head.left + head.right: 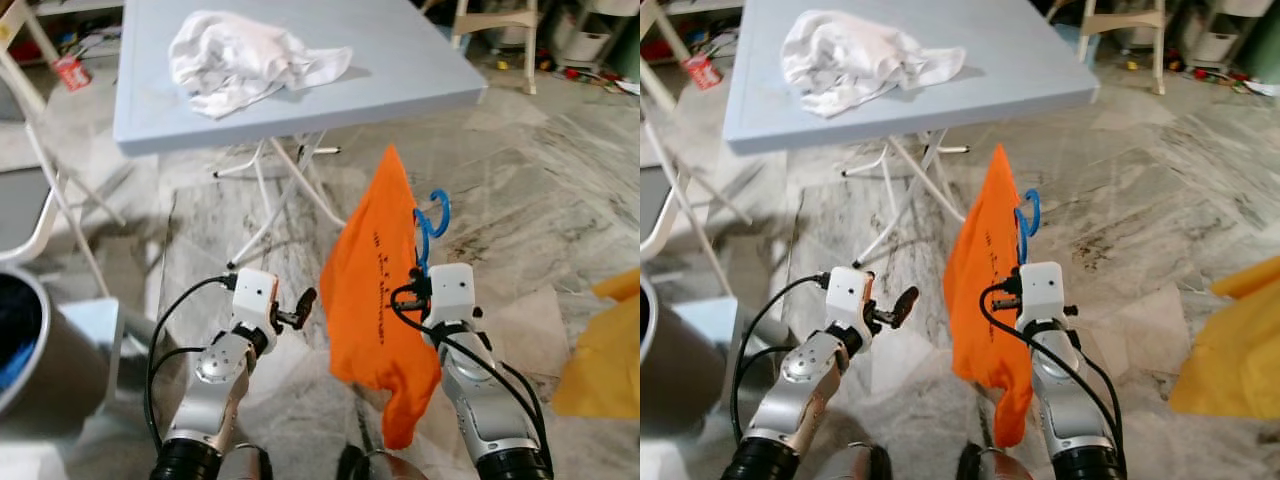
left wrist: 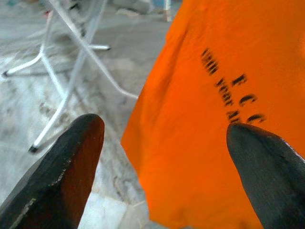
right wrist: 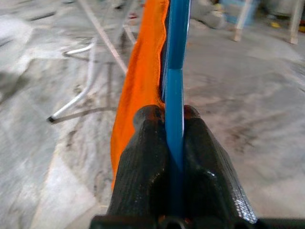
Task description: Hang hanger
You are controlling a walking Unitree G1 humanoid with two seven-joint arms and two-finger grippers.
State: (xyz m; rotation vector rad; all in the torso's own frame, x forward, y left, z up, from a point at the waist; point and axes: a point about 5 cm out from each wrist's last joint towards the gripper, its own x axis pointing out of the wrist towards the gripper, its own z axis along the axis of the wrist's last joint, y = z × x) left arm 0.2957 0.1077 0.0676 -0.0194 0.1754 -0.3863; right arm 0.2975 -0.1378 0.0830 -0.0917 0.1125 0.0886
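The robot is carrying a blue hanger [image 1: 432,225] with an orange T-shirt [image 1: 375,300] draped on it, and no rail or rod to hang it on can be made out here, so the step in hand looks like transport toward a hanging place. To do it well, the right gripper [image 3: 174,126] should keep the hanger upright with the hook clear of the cloth and pointing forward, and avoid swinging it, since the shirt hangs loose below the wrist and could slide off. The right arm is bent at the elbow with the forearm raised, the fingers clamped tight on the blue bar of the hanger, which rises from between them with the hook at the top. The left gripper [image 1: 300,308] is held at a similar height just beside the shirt, its two fingers [image 2: 62,176] spread apart and empty, pointing at the cloth without touching it. Ahead stands a light blue folding table [image 1: 420,70] with a white cloth [image 1: 245,55] on it.
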